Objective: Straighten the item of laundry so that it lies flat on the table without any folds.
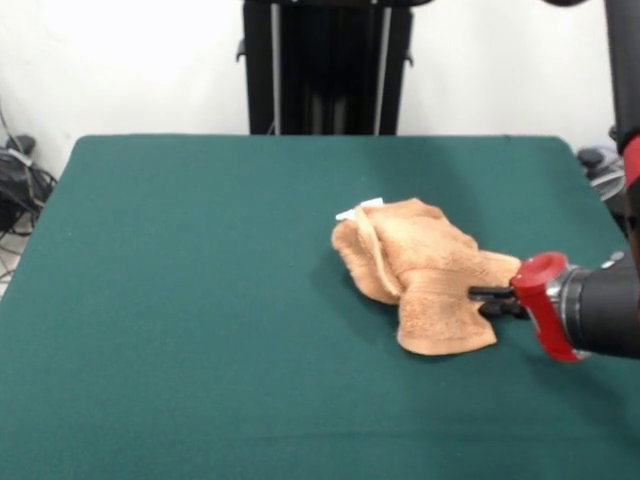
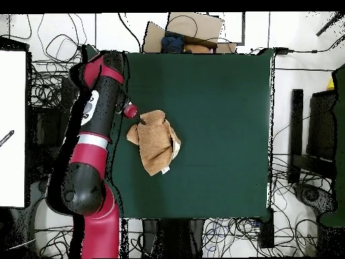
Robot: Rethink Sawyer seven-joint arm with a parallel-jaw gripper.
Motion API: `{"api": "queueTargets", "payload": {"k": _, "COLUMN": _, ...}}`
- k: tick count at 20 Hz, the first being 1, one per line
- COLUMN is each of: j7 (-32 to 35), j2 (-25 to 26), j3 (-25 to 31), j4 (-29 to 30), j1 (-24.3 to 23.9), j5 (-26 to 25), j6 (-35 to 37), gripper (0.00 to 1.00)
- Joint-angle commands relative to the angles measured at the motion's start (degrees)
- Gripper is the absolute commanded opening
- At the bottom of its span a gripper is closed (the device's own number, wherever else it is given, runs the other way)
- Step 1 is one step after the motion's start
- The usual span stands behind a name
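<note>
The orange-tan towel [image 1: 425,275] lies crumpled in a folded heap on the green table [image 1: 200,300], right of the middle in the front view. Its small white tag [image 1: 358,210] sticks out at the far left edge of the heap. My gripper [image 1: 490,301] comes in low from the right, almost level with the table top, and is shut on the towel's right edge. In the overhead view the towel [image 2: 156,145] sits near the table's [image 2: 222,121] left side, with the gripper [image 2: 139,123] at the towel's upper left corner.
The black pedestal [image 1: 325,65] stands behind the table's far edge. Cables [image 1: 20,185] lie off the table's left side. In the overhead view my red arm [image 2: 94,135] runs along the table's left edge, and a cardboard box [image 2: 195,30] sits beyond the top edge.
</note>
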Motion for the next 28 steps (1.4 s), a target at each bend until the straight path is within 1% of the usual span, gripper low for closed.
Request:
{"api": "queueTargets", "payload": {"k": 1, "j7": 19.3, "j2": 0.0, "j3": -13.0, "j4": -6.6, "j1": -1.9, "j5": 10.4, "j6": 3.8, "gripper": 0.0}}
{"api": "queueTargets", "payload": {"k": 7, "j7": 19.8, "j2": 0.1, "j3": -18.9, "j4": -5.6, "j1": -2.4, "j5": 17.7, "j6": 4.3, "gripper": 0.0}}
{"api": "queueTargets", "payload": {"k": 12, "j7": 19.4, "j2": 0.0, "j3": -22.7, "j4": -4.9, "j1": -2.7, "j5": 21.4, "j6": 4.7, "gripper": 0.0}}
{"api": "queueTargets", "payload": {"k": 17, "j7": 19.1, "j2": 0.0, "j3": -26.3, "j4": -4.3, "j1": -2.9, "j5": 24.7, "j6": 5.1, "gripper": 0.0}}
{"api": "queueTargets", "payload": {"k": 28, "j7": 18.4, "j2": -0.1, "j3": -32.6, "j4": -3.4, "j1": -3.4, "j5": 30.1, "j6": 6.4, "gripper": 0.0}}
